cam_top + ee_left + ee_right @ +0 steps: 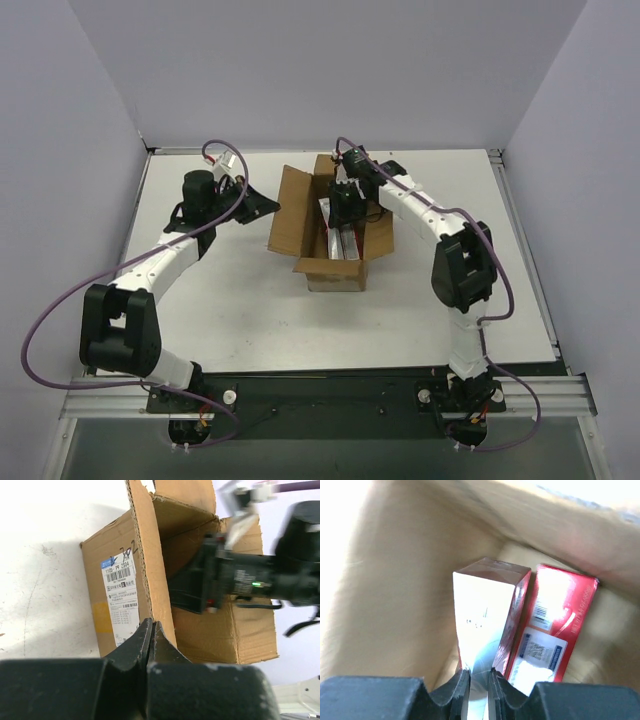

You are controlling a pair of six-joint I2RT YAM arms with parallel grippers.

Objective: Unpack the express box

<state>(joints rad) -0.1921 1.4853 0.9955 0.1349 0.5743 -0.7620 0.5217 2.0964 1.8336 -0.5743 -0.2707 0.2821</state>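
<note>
Table (220, 300), right claw (476, 680) gripping pack (485, 610) in box (335, 272)

A robotics lab is indicated (a closed test cell, by the look of it). A white table (250, 320) is boxed in by plain pale walls (330, 70) at the left, far and right. A left arm (150, 265) and a right arm (430, 215) are bolted to an aluminium rail (105, 405) along the near edge, and purple cables (26, 345) are looped loosely beside them.
</note>
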